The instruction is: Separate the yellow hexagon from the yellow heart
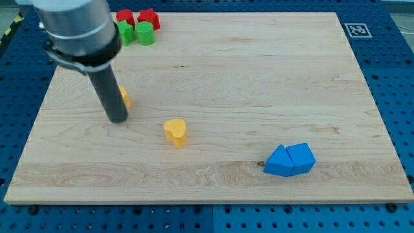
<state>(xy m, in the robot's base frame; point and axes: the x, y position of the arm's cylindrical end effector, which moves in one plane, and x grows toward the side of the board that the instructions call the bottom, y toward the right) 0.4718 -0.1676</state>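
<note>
1. Yellow hexagon (124, 97): seen only as a sliver at the view's left, on the board's left part. Most of it is hidden behind the rod, so its shape cannot be confirmed from what shows.
2. Yellow heart (175, 133): set on the board to the view's right of and below the hexagon, clearly apart from it, with bare wood between. Its lobed top can be made out.
3. Tip (117, 120): placed just below the hexagon and at its left edge. Contact appears likely but cannot be settled, as the rod covers the meeting point. The heart lies to the tip's right, not touched.
4. No gripper is fitted. The rod (108, 90) ends plain, nothing is held, and no opening or closing can be reported.
5. Arm housing (77, 29): a grey cylinder, blurred, noted at the view's top left above the rod.
6. Green blocks (145, 33) and red blocks (148, 18): clustered at the board's top-left edge, close together, well apart from the yellow pair. One green block is partly hidden by the housing. Shapes are not clear.
7. Two blue blocks (290, 160): recorded at the lower right, side by side and touching, far from everything else.
8. Board (259, 77): light wood, laid on a blue perforated table (401, 97).
</note>
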